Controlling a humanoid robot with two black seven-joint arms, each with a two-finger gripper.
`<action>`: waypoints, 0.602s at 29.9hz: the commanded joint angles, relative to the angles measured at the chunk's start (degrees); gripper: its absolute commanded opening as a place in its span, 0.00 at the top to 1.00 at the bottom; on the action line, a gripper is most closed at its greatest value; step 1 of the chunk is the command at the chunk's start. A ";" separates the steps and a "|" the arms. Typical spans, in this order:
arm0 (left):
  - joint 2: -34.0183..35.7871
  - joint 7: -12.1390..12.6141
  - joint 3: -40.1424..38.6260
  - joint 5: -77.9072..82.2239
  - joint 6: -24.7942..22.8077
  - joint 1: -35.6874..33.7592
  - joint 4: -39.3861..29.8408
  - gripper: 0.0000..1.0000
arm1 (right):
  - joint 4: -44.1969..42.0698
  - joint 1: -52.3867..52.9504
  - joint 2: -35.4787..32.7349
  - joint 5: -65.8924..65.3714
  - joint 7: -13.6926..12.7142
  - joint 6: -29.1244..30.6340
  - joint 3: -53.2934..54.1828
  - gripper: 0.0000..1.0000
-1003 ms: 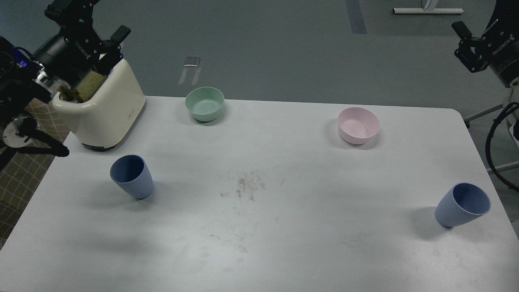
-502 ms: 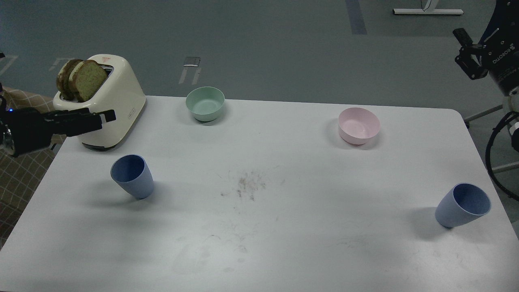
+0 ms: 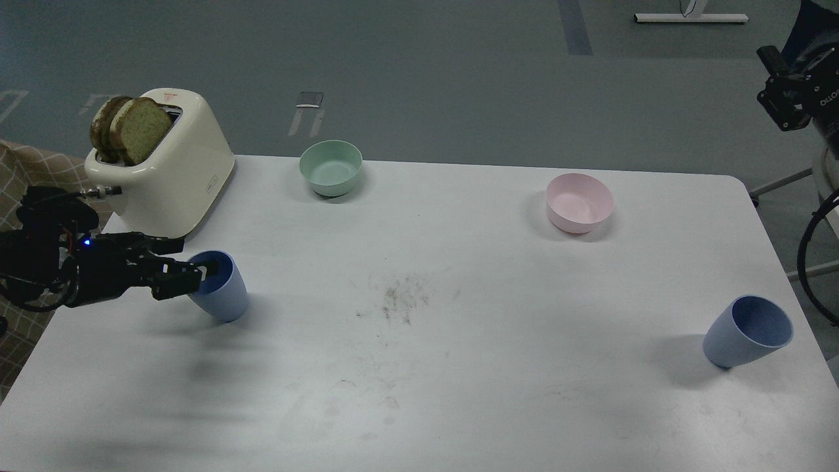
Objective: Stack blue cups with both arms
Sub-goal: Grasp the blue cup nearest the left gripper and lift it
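Two blue cups stand upright on the white table. The left cup is at the left, in front of the toaster. The right cup is near the right edge. My left gripper comes in low from the left and overlaps the left cup's rim; its fingers look apart, one finger across the cup's mouth. I cannot tell if it touches the cup. My right gripper is high at the top right, beyond the table and far from the right cup; it is dark and its fingers are unclear.
A cream toaster with two bread slices stands at the back left, just behind my left arm. A mint-green bowl and a pink bowl sit along the back edge. Faint grey marks are mid-table.
My left arm has dropped from above the toaster to table height and reached right to the left cup's rim. My right gripper has drifted right and slightly down. Cups and bowls have not moved.
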 commanded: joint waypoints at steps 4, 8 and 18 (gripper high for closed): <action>-1.58 0.00 0.25 0.94 0.02 0.03 3.26 0.62 | -0.15 -0.23 -0.01 0.00 0.00 0.00 0.00 0.00; -2.03 0.00 0.25 0.94 0.02 0.03 4.06 0.85 | -0.24 -0.31 -0.01 0.00 0.00 0.00 0.00 0.00; -2.03 0.00 0.07 0.85 -0.41 -2.34 2.57 1.00 | -0.24 -1.19 -0.09 0.09 0.00 0.00 0.87 0.00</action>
